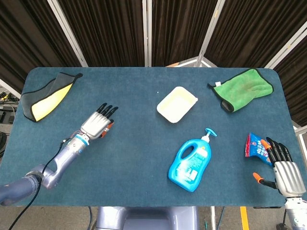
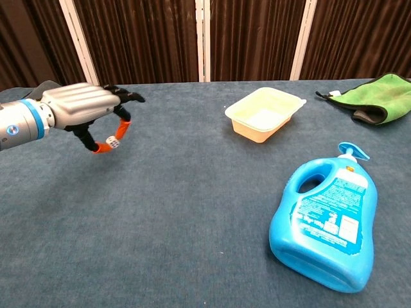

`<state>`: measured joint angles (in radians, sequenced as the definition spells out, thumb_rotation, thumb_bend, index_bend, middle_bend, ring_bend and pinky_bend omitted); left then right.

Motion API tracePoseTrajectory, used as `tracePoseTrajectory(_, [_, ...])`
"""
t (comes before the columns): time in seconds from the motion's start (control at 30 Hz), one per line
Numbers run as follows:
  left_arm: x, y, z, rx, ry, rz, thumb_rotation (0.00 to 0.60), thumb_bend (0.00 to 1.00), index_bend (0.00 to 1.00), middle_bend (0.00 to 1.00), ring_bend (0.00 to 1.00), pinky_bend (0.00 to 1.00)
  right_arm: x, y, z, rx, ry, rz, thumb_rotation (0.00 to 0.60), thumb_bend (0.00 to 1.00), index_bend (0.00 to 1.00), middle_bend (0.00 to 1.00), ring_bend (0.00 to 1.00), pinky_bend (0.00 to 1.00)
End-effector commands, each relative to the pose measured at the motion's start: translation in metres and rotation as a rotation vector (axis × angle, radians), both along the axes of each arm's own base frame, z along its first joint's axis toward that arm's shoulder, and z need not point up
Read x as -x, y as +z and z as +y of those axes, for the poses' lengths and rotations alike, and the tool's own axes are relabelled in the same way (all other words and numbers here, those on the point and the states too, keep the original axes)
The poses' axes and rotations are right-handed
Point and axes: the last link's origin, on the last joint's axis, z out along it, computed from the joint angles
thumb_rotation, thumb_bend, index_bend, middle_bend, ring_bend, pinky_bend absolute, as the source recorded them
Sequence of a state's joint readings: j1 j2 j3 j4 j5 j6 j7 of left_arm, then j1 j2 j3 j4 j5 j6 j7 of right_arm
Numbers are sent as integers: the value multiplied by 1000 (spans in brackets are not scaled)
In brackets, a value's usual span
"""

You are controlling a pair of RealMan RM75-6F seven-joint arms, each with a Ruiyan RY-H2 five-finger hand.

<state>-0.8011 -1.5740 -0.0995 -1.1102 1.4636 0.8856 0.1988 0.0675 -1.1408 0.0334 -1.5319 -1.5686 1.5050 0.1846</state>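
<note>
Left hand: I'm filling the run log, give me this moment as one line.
left hand: pinches die, off table | right hand: open, beside snack bag | tray: empty

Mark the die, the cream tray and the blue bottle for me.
die (image 2: 112, 143), chest view: white face, pinched in the left hand's fingers.
cream tray (image 2: 293, 101), chest view: far right rim.
blue bottle (image 1: 191, 163), head view: middle of its label.

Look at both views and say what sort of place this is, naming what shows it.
Probably a robot test bench, not a home: a blue felt-covered table before dark curtains, with unrelated props laid out, a detergent bottle, a tray, and a die pinched by the left hand.
</note>
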Motion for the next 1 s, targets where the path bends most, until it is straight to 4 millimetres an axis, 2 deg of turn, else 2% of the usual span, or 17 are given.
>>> tracePoseTrajectory(0.03, [-42, 15, -15, -26, -108, -50, 600, 418, 583, 0, 0, 0, -1, 0, 0, -1, 2, -1, 600, 95, 34, 0, 0, 0])
tracePoseTrajectory(0.13, [-57, 14, -22, -27, -133, -58, 600, 417, 547, 0, 0, 0, -1, 0, 2, -2, 7, -4, 600, 95, 34, 0, 0, 0])
tracePoseTrajectory(0.27, [-67, 12, -26, -24, -126, -59, 600, 416, 521, 0, 0, 0, -4, 4, 3, 7, 18, -9, 600, 94, 34, 0, 0, 0])
tracePoseTrajectory(0.4, [-68, 12, -28, -26, -115, -44, 600, 409, 455, 0, 0, 0, -5, 6, 6, 15, 23, -16, 600, 94, 34, 0, 0, 0])
tracePoseTrajectory(0.63, [-65, 16, -30, -39, -78, -49, 600, 396, 242, 0, 0, 0, -7, 7, 9, 18, 39, -17, 600, 95, 34, 0, 0, 0])
tracePoseTrajectory(0.7, [-64, 19, -32, -45, -72, -53, 600, 395, 212, 0, 0, 0, -8, 7, 10, 19, 42, -18, 600, 94, 34, 0, 0, 0])
tracePoseTrajectory(0.87, [-42, 36, -52, -95, -7, -106, 600, 395, 205, 0, 0, 0, -8, 8, 10, 18, 41, -18, 600, 95, 34, 0, 0, 0])
tracePoseTrajectory(0.97, [-25, 46, -71, -129, 47, -150, 600, 394, 198, 0, 0, 0, -8, 8, 10, 14, 35, -19, 600, 95, 34, 0, 0, 0])
tracePoseTrajectory(1.0, [-11, 52, -86, -138, 99, -187, 600, 393, 197, 0, 0, 0, -7, 7, 9, 11, 31, -21, 600, 94, 34, 0, 0, 0])
